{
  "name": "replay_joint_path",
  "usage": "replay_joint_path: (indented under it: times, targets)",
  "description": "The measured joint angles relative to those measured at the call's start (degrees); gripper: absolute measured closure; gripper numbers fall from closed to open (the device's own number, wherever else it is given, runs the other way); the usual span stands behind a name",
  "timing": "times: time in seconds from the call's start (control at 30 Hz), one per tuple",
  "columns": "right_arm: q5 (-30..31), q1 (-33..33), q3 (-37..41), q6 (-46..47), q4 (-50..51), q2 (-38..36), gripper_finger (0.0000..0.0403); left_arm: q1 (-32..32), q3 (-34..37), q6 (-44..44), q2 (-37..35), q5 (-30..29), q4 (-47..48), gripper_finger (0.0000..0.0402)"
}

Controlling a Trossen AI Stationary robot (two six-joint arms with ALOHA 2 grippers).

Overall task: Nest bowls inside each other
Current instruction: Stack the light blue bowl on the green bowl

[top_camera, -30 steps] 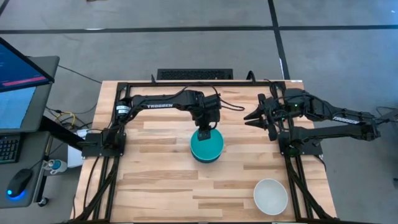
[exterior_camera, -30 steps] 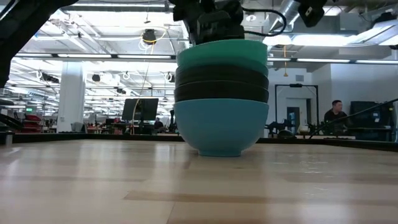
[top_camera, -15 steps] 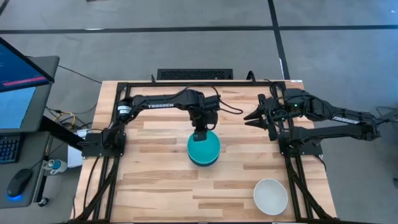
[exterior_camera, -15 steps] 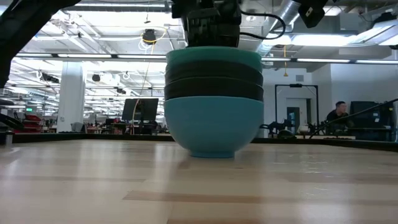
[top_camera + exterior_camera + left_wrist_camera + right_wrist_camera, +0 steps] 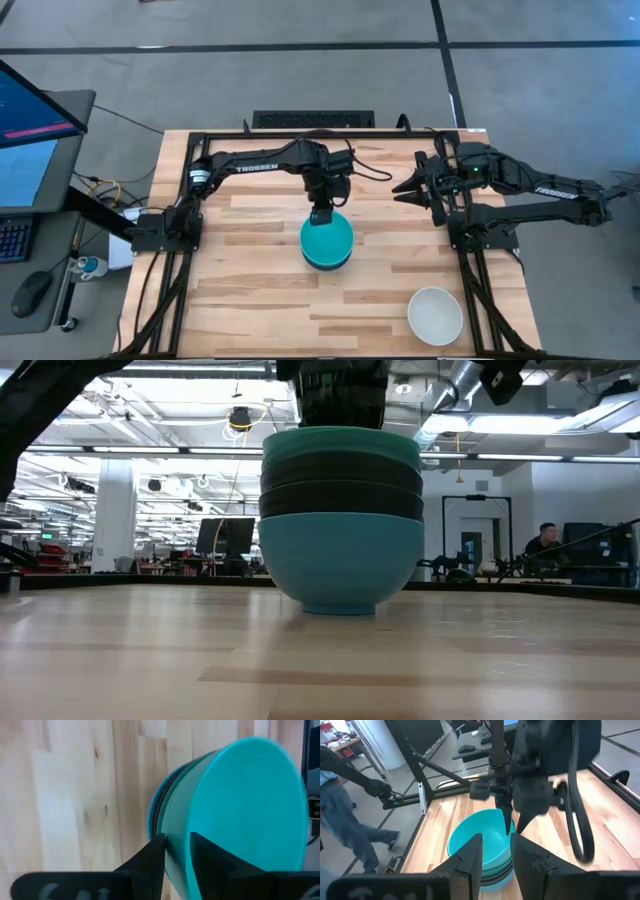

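**Nested stack shifted across the surface by the left arm**

Near the centre of the high view, the left gripper (image 5: 321, 215) is seen clamped on the rim of the turquoise bowl (image 5: 327, 239), the topmost of the stack (image 5: 340, 520); in the left wrist view its jaws are narrowed on that rim, one inside and one outside. Compared with a second ago, the stack has been drawn slightly leftward and downward in the high view, and in the low view it has grown larger and moved left, so it has been pulled toward that camera. It rests on the surface (image 5: 250, 290), with two black bowls (image 5: 340, 485) and a sky-blue bowl (image 5: 340, 560) visible below the turquoise one. At the upper right of the surface, the right gripper (image 5: 408, 186) is held parked with jaws parted and empty. At the lower right, the white bowl (image 5: 435, 315) stands alone, well apart from the stack. The nesting is judged nearly complete, the white bowl being left to add.
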State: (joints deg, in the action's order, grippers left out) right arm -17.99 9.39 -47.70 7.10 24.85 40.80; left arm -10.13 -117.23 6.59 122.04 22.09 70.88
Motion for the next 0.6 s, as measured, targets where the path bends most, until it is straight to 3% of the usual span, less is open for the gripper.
replay_joint_path:
  times: [0.33,0.6]
  targets:
    - [0.0,0.0,0.0,0.6,0.0,0.0,0.0280,0.0,-9.6,1.4,-0.1,-3.2,6.7,0.0321]
    - [0.0,0.0,0.0,0.6,0.0,0.0,0.0280,0.1,-10.3,1.8,-0.1,-5.8,10.4,0.0321]
